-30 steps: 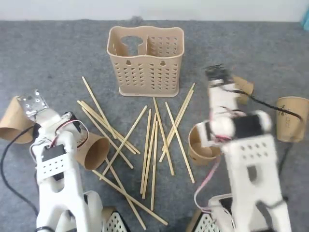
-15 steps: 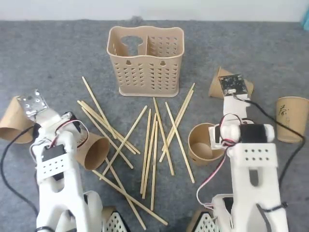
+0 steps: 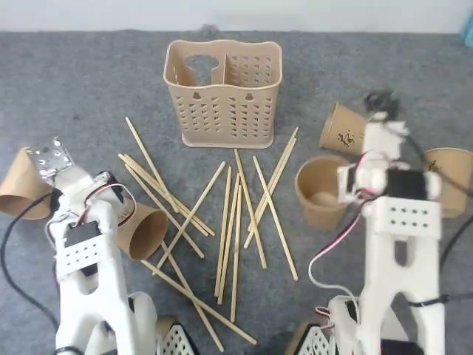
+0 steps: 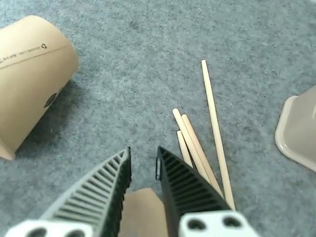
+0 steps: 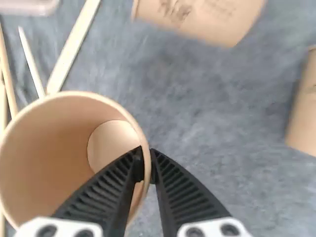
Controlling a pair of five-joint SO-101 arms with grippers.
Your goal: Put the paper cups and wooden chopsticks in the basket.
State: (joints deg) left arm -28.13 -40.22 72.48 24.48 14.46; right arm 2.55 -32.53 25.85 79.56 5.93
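The tan slotted basket [image 3: 223,92] stands at the back centre. Several wooden chopsticks [image 3: 236,214] lie scattered in front of it. My right gripper [image 5: 146,150] is shut on the rim of an upright paper cup [image 5: 64,148], one finger inside and one outside; the high view places this cup [image 3: 323,191] right of the chopsticks. My left gripper [image 4: 142,150] hangs low over the carpet, its fingers a narrow gap apart with nothing between them. A cup [image 4: 34,74] lies on its side beyond it, and another cup [image 3: 144,231] lies under the left arm [image 3: 81,222].
Two more paper cups lie on their sides at the right, one [image 3: 342,129] behind the held cup and one [image 3: 447,181] at the far right. The cup [image 3: 18,183] beyond my left gripper lies at the left edge. Grey carpet covers the table.
The right arm has swung to the right and carried the upright cup up and back from its earlier place. The left arm has stayed still.
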